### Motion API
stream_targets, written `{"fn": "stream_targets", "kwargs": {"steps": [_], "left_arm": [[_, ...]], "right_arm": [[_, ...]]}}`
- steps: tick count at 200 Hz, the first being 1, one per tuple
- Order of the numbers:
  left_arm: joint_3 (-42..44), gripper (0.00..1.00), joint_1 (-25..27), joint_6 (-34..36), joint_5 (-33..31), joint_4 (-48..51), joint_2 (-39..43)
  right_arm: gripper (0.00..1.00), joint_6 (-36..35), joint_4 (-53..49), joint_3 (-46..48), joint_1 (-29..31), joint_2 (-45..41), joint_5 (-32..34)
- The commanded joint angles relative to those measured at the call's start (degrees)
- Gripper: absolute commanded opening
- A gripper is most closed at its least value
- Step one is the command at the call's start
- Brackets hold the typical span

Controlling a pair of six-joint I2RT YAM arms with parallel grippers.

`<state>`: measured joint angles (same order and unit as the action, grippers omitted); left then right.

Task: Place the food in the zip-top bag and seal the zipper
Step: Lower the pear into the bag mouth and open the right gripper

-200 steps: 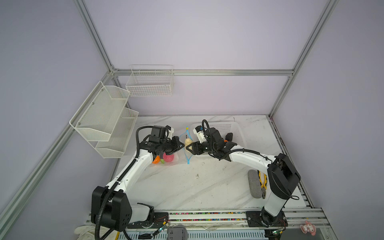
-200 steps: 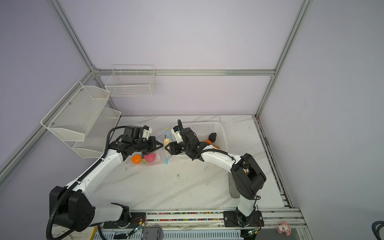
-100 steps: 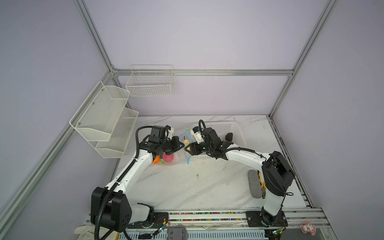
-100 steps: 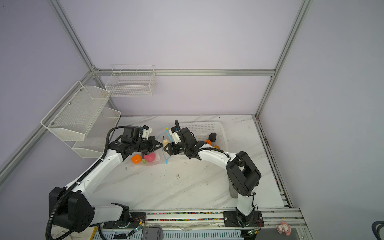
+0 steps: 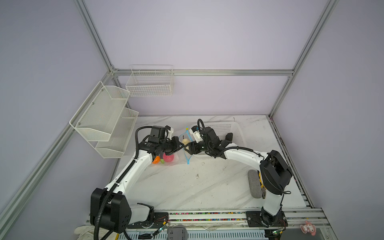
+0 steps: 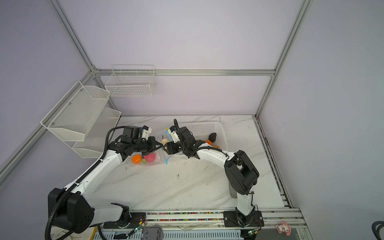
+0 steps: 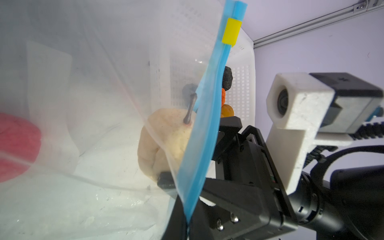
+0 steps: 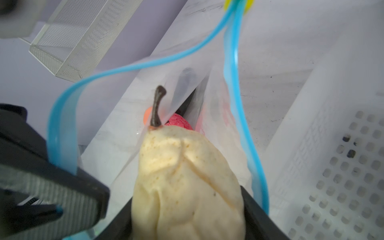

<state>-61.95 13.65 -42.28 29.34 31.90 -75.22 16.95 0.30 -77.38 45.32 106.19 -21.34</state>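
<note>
Marble-veined white table (image 5: 187, 187) fills the lower half of both top views, boxed in by lilac walls and aluminium frame posts. Far left, a two-tier mesh shelf (image 5: 99, 118) hangs off the side wall. Next along is a wire basket (image 5: 150, 83) on the back wall.

Now the action, left of centre. The left claw (image 5: 181, 145) is pressed together on the zip-top bag (image 5: 176, 159), pinching one lip at the light-blue zipper (image 5: 187, 159). The right wrist view shows that blue strip running straight into its fingers. The bag lies on the table with its mouth lifted and gaping toward the right.

Already inside, under the left arm: an orange fruit (image 5: 156, 159), a small green one (image 5: 162, 161) and a pink bumpy ball (image 5: 168, 157). At the mouth is the cream pear (image 5: 185, 142), stem first, clamped between the fingers of the right claw (image 5: 188, 145), a blue lip on either side.

Right of that sits the white perforated basket (image 5: 232, 128), with a black lump (image 5: 229, 136) in it and an orange piece (image 6: 208, 142) beside that. Far right, a grey roll (image 5: 254, 185) lies by the yellow-handled pliers (image 5: 260, 179), which the right arm partly hides.

Against a second ago, the right arm has slid leftward, elbow and all, carrying the pear a little deeper between the lips. The left arm, the bag and the three pieces inside have not budged.
</note>
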Motion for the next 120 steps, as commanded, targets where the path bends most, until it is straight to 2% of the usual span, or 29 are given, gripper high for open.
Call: {"fn": "stream_targets", "kwargs": {"steps": [1, 120], "left_arm": [[-0.79, 0.00, -0.03, 1.06, 0.19, -0.34, 2.17], [-0.56, 0.00, -0.26, 1.12, 0.25, -0.31, 2.16]], "right_arm": [[0.66, -0.95, -0.91, -1.34, 0.29, 0.30, 0.91], [0.73, -1.04, -1.10, -1.77, 0.32, 0.60, 1.55]]}}
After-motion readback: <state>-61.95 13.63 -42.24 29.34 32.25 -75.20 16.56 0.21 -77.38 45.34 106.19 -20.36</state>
